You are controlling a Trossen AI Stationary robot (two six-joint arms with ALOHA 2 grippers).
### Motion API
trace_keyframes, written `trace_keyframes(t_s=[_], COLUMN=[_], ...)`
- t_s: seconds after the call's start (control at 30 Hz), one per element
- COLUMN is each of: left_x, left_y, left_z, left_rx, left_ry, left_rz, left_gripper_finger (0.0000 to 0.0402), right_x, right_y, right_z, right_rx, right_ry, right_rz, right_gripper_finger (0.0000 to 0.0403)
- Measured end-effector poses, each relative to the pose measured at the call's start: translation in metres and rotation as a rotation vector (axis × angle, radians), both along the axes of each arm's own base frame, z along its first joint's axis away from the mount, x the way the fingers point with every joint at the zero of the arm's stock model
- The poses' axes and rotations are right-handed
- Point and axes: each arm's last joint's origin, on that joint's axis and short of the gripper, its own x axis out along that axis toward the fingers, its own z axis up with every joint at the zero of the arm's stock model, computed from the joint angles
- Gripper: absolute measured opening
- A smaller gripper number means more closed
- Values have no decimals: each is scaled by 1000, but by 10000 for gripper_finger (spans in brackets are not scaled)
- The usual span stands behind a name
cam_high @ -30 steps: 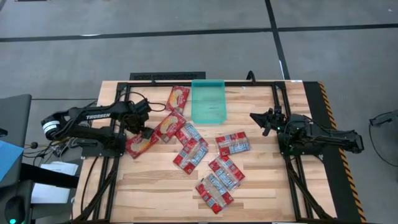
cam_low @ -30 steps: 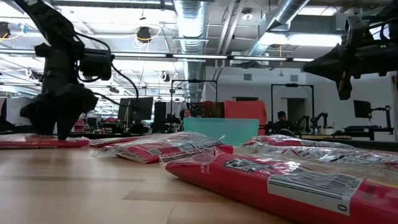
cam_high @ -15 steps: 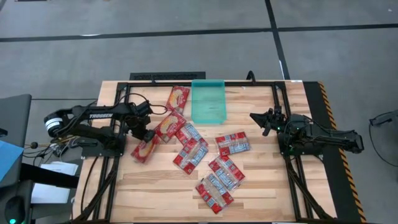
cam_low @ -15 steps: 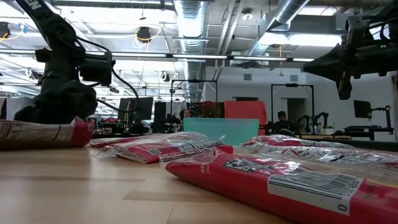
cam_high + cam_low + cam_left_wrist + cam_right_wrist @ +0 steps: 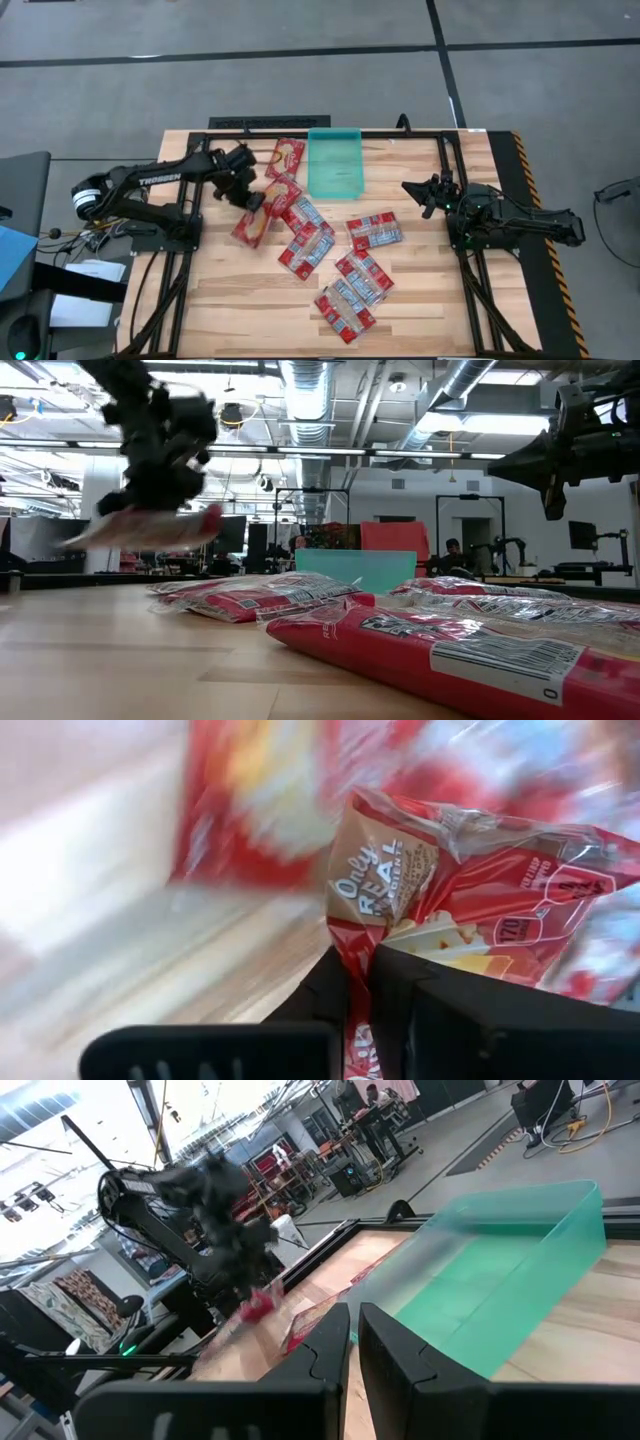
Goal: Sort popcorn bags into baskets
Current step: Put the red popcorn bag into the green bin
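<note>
The left gripper is clamped on one end of a popcorn bag, which hangs from it toward the near table edge. From above it looks as if the bag lay among the others; the low view shows it lifted clear of the wood, roughly level under the gripper. The left wrist view shows the crimped end of the bag pinched between the fingers. The teal basket stands beyond this gripper, toward the far edge. The right gripper waits beside the basket, its fingers apparently narrow in its wrist view.
</note>
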Motion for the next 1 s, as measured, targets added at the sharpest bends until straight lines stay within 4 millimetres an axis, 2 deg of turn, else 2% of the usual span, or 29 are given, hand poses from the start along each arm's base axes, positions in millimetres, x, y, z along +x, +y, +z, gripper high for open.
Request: trace_keyframes(t_s=[0.13,0.27,0.47,0.7,0.87,1.0], left_x=[10,24,67,131,173,195], left_y=[12,36,84,145,179,187], left_z=[40,76,109,120,114,86], left_rx=[128,270,418,580,672,722], left_ry=[-85,-134,-81,25,45,58], left_rz=[-32,-58,-225,-460,-546,-609], left_gripper_finger=[2,2,1,1,1,1], right_x=[0,0,0,0,0,0], right_y=[0,0,0,0,0,0], right_z=[0,0,0,0,0,0], right_rx=[0,-1,-3,-3,-2,-2], right_ry=[0,1,2,2,2,2], right_rz=[0,0,0,-1,-1,-1], right_gripper_finger=[54,54,54,54,54,54])
